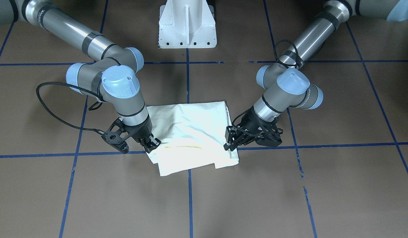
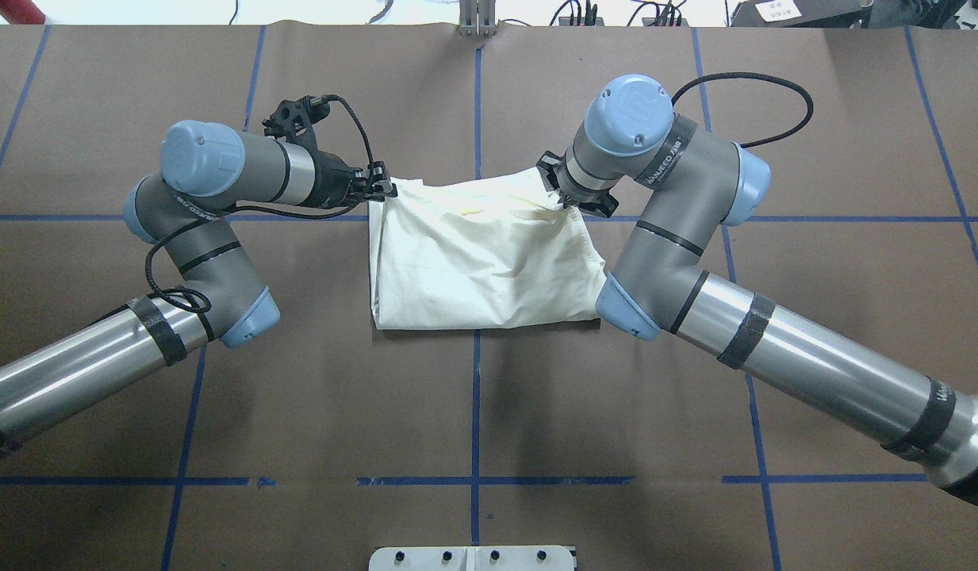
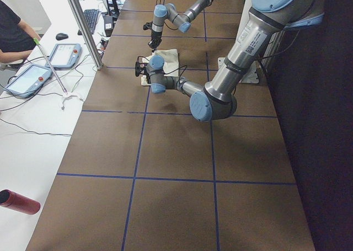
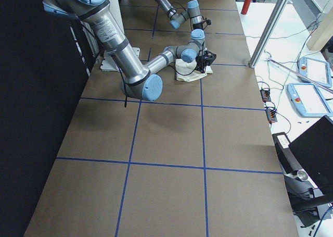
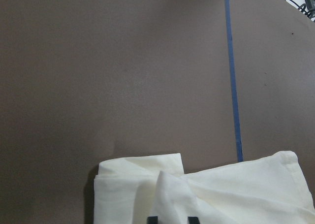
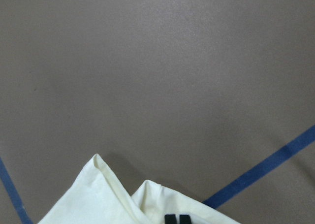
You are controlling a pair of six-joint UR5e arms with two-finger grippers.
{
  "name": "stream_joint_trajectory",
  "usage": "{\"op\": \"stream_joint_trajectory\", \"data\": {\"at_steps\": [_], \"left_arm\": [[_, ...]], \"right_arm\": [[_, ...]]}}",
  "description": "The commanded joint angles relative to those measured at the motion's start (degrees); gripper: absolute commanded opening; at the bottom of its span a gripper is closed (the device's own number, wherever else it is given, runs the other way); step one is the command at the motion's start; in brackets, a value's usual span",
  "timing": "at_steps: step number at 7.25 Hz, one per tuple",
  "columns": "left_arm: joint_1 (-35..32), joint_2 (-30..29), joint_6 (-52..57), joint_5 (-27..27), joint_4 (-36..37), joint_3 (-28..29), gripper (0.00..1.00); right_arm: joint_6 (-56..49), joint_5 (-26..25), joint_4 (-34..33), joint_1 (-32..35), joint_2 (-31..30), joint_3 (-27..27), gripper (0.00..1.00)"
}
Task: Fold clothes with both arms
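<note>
The cream-white T-shirt (image 2: 481, 262) lies folded into a rough rectangle at the table's middle, and its print is hidden. My left gripper (image 2: 381, 190) is at the shirt's far left corner, closing on a raised fold of cloth. In the left wrist view (image 5: 172, 219) the cloth (image 5: 206, 194) stands up between its fingertips. My right gripper (image 2: 564, 200) is at the far right corner, shut on the shirt's edge. In the right wrist view (image 6: 177, 219) its tips are close together on the cloth (image 6: 98, 199). In the front-facing view the left gripper (image 1: 228, 144) and the right gripper (image 1: 153, 143) flank the shirt (image 1: 190, 132).
The white pedestal (image 1: 187, 26) stands at the robot's side of the table. Blue tape lines (image 2: 476, 396) grid the brown tabletop. A side bench with tablets (image 3: 33, 74) and a red bottle (image 3: 19, 201) runs along the far side.
</note>
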Motion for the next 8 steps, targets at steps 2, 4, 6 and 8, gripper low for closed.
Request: {"op": "stream_joint_trajectory", "data": {"at_steps": [2,4,6,8], "left_arm": [[0.1,-0.65,0.02,1.42,-0.01,1.45,0.32],[0.1,-2.84,-0.07,1.61,-0.18,3.82,0.33],[0.1,-2.85,0.02,1.61,-0.19,3.92,0.0],[-0.16,-2.85,1.42,1.61,-0.1,3.66,0.0]], "right_arm": [[0.03,0.0,0.0,0.0,0.01,0.09,0.0],[-0.06,0.0,0.0,0.0,0.01,0.09,0.0],[-0.06,0.0,0.0,0.0,0.01,0.09,0.0],[-0.06,0.0,0.0,0.0,0.01,0.09,0.0]]}}
